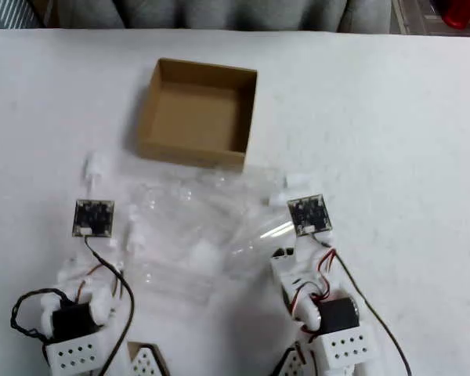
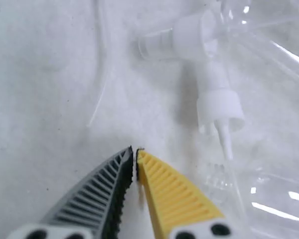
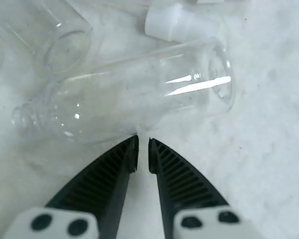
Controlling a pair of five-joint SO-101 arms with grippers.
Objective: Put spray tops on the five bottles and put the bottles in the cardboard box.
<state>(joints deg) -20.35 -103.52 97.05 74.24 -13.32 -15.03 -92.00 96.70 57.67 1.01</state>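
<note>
Clenched tip to tip, the left pincer [image 2: 134, 150], one jaw grey and one yellow, grips nothing over the white surface [image 2: 40, 74]. Near it lies a white plastic spray top [image 2: 209, 64] with its thin tube. The right pincer [image 3: 143, 144], its black ribbed jaws drawn almost together, holds nothing. Just beyond its tips a clear plastic bottle [image 3: 129, 99] lies on its side, neck open. From above, the heap of clear bottles [image 1: 192, 231] sits between both arms, and the open brown cardboard box [image 1: 196, 117] stands just beyond the heap.
</note>
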